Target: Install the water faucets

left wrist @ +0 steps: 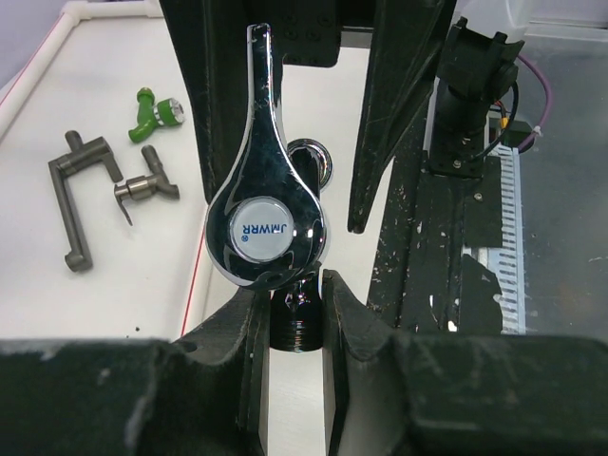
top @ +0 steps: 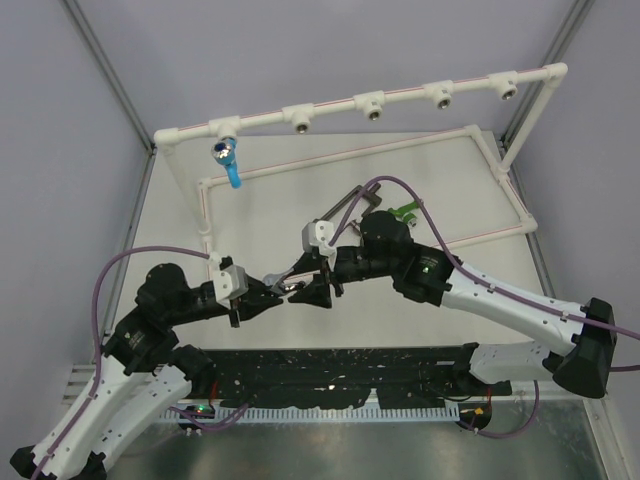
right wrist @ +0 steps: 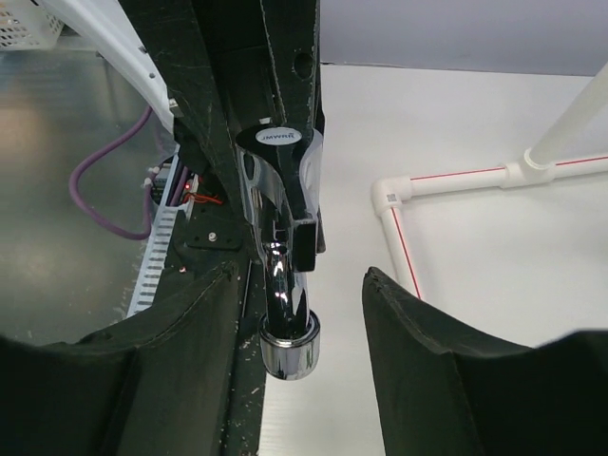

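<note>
The chrome water faucet (top: 288, 284) hangs over the table's middle between my two grippers. My left gripper (left wrist: 293, 296) is shut on its dark threaded end (left wrist: 296, 328), and the handle (left wrist: 266, 204) marked JMWR stands above the jaws. My right gripper (right wrist: 299, 285) is open around the chrome spout (right wrist: 288, 337), which sits close to the left finger with a wide gap on the right. A blue faucet (top: 228, 155) hangs from the white pipe frame (top: 330, 105). On the table lie a green faucet (left wrist: 152, 109) and two dark ones (left wrist: 142, 185), (left wrist: 76, 195).
The frame's top rail carries several round sockets (top: 372, 105) to the right of the blue faucet. A lower white pipe loop (right wrist: 399, 204) rests on the table. Black base plates and a cable tray (top: 330, 365) run along the near edge.
</note>
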Available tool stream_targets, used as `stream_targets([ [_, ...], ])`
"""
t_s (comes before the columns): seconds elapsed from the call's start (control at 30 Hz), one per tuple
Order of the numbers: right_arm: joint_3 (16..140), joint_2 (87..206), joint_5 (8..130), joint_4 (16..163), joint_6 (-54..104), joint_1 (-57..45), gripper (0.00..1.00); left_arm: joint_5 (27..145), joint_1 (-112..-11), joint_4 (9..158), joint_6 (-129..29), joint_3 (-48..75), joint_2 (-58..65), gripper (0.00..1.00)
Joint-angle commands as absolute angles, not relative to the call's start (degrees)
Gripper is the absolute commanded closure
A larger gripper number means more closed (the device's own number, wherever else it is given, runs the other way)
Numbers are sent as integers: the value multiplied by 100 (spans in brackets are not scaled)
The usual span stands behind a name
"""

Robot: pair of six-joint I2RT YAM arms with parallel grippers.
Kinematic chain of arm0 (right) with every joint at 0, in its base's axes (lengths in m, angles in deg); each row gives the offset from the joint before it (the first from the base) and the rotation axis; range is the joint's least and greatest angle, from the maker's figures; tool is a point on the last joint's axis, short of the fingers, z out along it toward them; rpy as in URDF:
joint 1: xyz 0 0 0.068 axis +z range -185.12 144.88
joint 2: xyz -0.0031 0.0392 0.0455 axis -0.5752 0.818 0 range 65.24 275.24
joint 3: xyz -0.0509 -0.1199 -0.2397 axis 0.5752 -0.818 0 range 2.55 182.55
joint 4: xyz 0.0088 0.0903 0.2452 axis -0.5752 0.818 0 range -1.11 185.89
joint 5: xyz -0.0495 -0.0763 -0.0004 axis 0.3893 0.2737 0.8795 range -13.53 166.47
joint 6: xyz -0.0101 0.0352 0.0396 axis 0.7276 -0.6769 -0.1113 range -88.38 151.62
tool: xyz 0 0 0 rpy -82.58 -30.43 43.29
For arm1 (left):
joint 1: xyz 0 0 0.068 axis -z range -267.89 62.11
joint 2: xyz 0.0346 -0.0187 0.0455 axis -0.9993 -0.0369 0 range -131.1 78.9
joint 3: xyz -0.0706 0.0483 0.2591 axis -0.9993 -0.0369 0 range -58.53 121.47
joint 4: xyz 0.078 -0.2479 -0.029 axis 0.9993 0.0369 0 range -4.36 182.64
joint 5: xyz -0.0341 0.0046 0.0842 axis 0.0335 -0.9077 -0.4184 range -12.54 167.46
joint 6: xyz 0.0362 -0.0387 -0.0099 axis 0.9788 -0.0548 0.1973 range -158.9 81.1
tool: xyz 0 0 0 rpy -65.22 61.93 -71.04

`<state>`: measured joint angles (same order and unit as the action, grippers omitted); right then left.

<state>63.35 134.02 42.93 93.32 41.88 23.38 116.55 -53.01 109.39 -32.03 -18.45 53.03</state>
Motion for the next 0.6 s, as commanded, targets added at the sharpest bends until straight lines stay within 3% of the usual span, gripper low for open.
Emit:
stream_targets([
  [0.0,6715,13529,3885,9109,4111,2368,44,11868,-5299,10515,-3169,-1828,5297,100],
  [0.23,6891,13757,3674,9249,4137,2377,65,11973,-5299,10497,-3196,-1827,5271,100],
  [0.33,6900,13767,3814,9338,4190,2377,95,11842,-5308,10497,-3222,-1827,5323,100],
  [0.4,6865,13697,3911,9338,4216,2377,95,11763,-5300,10506,-3222,-1836,5385,96],
  [0.57,6751,13468,4008,9303,4216,2351,95,11639,-5308,10550,-3196,-1836,5446,74],
])
